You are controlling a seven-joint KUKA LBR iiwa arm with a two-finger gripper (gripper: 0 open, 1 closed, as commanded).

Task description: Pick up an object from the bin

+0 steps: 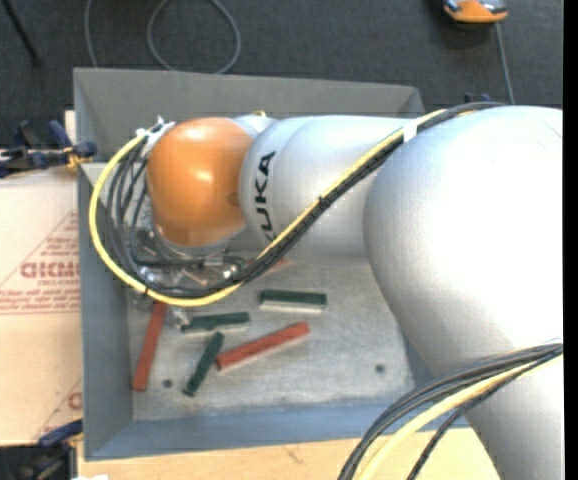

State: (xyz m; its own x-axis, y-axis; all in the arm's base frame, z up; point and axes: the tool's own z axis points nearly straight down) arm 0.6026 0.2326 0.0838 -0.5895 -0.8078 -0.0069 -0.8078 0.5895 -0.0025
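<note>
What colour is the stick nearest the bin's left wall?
The stick is red; the camera view shows it best.

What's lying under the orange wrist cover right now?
Just past its lower edge, a red stick and a dark green stick lie on the bin floor, their upper ends near the cables. Whatever lies directly beneath the orange cover is hidden by it.

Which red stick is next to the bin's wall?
The left red stick, lying steeply along the bin's left wall. The middle red stick lies slanted out on the floor beside a green stick.
</note>
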